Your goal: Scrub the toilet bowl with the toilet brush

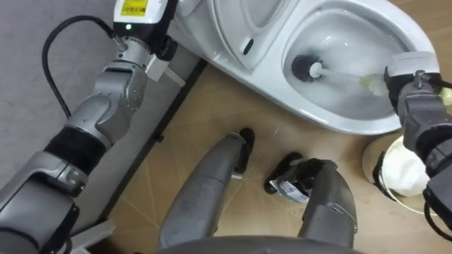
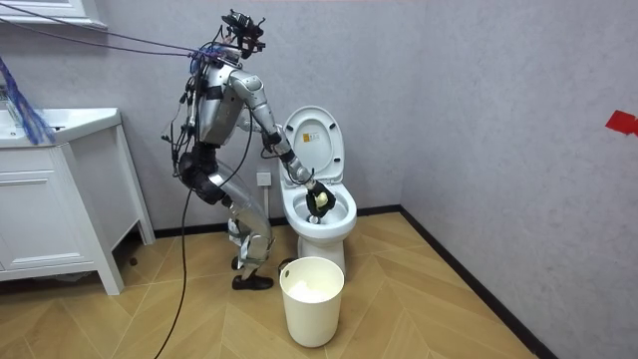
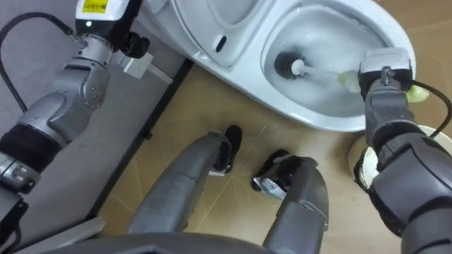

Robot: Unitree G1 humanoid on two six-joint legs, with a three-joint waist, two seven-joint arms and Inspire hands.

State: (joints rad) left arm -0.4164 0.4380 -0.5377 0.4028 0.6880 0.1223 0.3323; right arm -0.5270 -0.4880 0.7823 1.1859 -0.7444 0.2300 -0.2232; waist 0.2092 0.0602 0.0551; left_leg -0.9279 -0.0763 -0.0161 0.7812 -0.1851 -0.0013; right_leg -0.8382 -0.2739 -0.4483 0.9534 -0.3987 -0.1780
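right hand (image 1: 417, 102) at the right edge is clamped on the brush (image 1: 308, 68), its head down in the toilet (image 1: 339, 121) bowl.

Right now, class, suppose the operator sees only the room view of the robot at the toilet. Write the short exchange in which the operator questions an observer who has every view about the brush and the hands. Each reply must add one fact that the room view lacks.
Operator: The right hand is at the bowl. Where is the head of the toilet brush?
Observer: Its dark head sits deep inside the bowl, on the side nearer the raised lid, and the white shaft slants up to the right hand.
Operator: And the left hand?
Observer: The left hand is up beside the raised lid, on the robot's left of it.
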